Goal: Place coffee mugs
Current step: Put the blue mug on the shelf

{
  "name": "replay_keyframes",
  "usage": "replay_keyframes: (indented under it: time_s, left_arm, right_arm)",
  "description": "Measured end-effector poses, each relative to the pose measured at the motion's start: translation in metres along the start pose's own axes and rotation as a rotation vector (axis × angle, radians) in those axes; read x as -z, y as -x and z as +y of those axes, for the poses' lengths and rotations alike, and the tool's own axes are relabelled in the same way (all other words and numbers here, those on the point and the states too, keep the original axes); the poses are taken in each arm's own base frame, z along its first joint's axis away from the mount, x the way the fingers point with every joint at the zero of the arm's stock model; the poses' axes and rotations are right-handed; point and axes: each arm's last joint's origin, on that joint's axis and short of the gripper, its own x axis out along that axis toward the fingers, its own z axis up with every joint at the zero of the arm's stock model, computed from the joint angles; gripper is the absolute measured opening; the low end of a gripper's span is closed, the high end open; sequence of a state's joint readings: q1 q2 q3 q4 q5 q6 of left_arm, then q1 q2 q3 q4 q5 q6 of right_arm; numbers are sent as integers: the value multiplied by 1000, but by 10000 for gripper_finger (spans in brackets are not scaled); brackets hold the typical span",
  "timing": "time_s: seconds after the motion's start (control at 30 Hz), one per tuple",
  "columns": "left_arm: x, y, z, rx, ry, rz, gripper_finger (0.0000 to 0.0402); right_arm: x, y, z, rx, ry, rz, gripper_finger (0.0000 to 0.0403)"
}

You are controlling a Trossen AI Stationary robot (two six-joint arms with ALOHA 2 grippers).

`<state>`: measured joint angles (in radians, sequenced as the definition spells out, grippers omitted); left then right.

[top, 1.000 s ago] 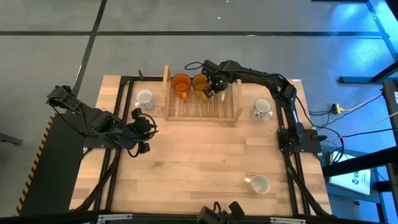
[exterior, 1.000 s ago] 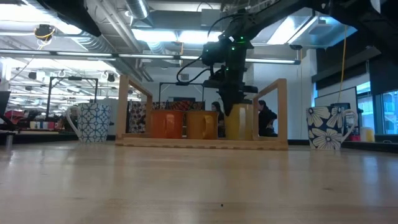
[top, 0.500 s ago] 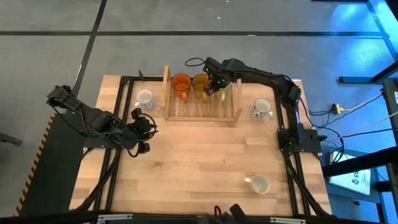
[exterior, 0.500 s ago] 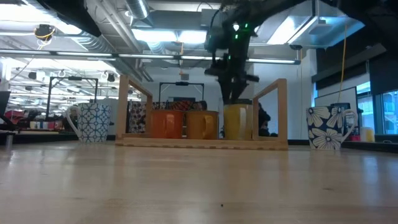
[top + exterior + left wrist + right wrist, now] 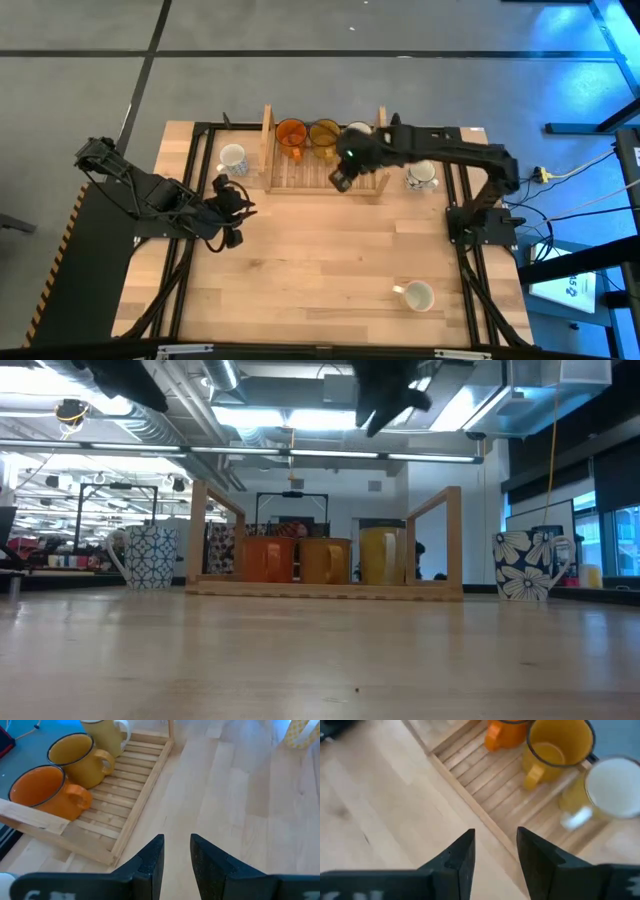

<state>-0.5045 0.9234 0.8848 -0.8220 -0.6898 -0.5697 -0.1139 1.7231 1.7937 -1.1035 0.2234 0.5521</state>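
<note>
Three mugs stand in the tray (image 5: 325,178): orange mug (image 5: 291,133), amber mug (image 5: 324,133) and a third mug (image 5: 357,131). The right gripper (image 5: 341,178) hangs empty above the tray's front rail, fingers narrowly apart. It has lifted clear and can go to the flowered mug (image 5: 422,174), just beside the tray. The left gripper (image 5: 222,189), also parted and empty, waits near the patterned mug (image 5: 232,158). A yellow-and-white mug (image 5: 417,295) stands well apart.

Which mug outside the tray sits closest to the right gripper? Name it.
The floral white mug, just right of the wooden tray. The right gripper hovers over the tray; the patterned mug and yellow-and-white one lie farther off.
</note>
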Motion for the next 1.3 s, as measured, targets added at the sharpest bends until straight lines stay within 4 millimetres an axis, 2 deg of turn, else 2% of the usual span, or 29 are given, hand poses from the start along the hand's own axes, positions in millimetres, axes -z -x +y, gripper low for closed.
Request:
replay_keyframes:
  time_s: [0.13, 0.37, 0.6, 0.83, 1.1, 1.3]
  left_arm:
    - [0, 0, 0, 1, -1, -3, 88]
    - [0, 0, 0, 1, -1, -3, 88]
    - [-1, 0, 1, -39, 1, -29, 88]
    - [-1, 0, 1, -52, 7, -37, 88]
    - [-4, -3, 6, -95, 31, -43, 88]
    - [-6, -6, 10, -119, 99, -43, 88]
  right_arm:
    - [37, 19, -3, 87, -119, -28, 131]
    - [109, 41, -33, 85, -307, -11, 131]
    - [153, 42, -71, 118, -369, 4, 131]
    - [170, 35, -112, 223, -332, 71, 131]
    - [166, 31, -147, 329, -191, 194, 131]
    - [162, 28, -168, 328, -132, 262, 131]
